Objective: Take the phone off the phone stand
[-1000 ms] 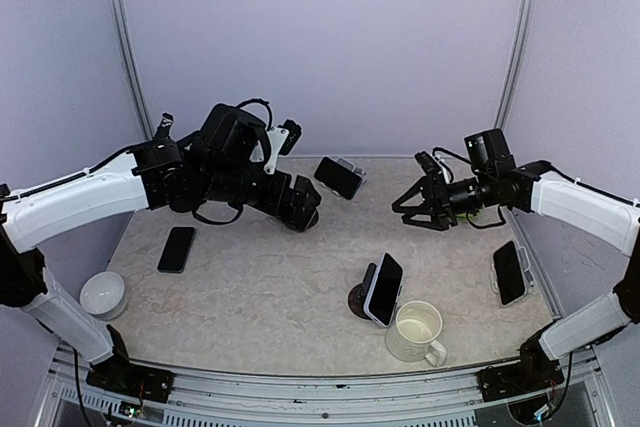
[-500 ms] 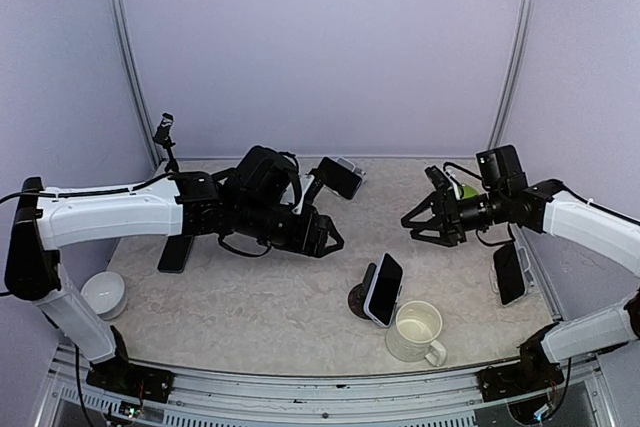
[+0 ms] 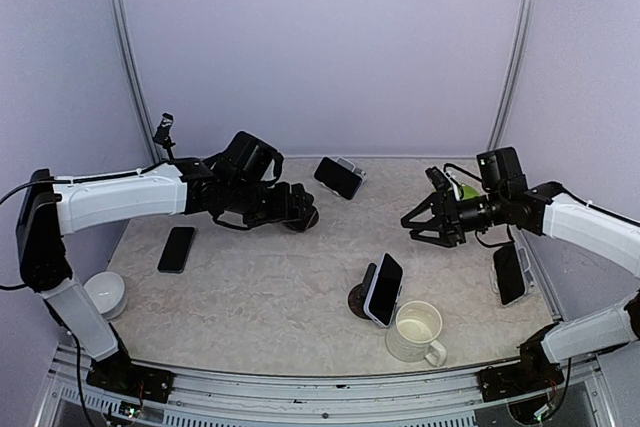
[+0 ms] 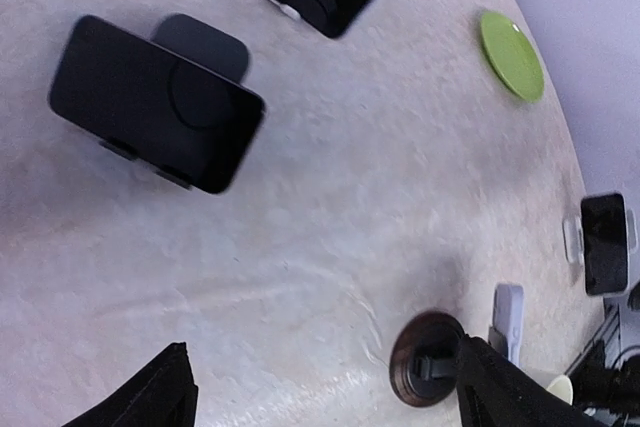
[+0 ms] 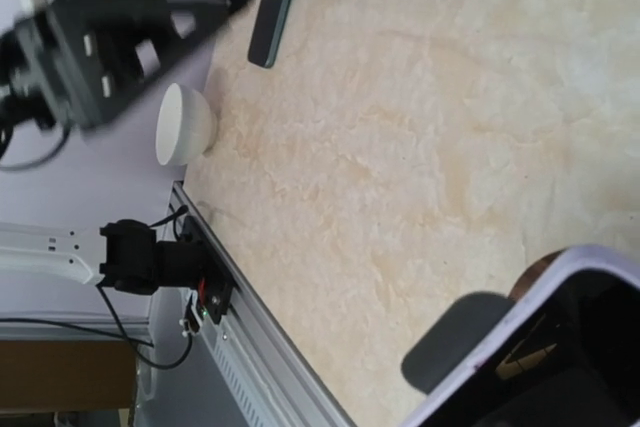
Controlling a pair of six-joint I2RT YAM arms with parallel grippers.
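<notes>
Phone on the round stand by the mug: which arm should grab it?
Right, likely. The right gripper is open and nearer the phone, which looms in its wrist view's corner. The left gripper, also open, sits farther back, facing another phone.

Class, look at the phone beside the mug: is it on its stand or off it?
On the stand. The phone is propped nearly upright against the dark round-based stand, not lying flat.

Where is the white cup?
In the top view, the white cup sits near the front edge, right of centre, just beside the phone leaning on its round stand.
</notes>
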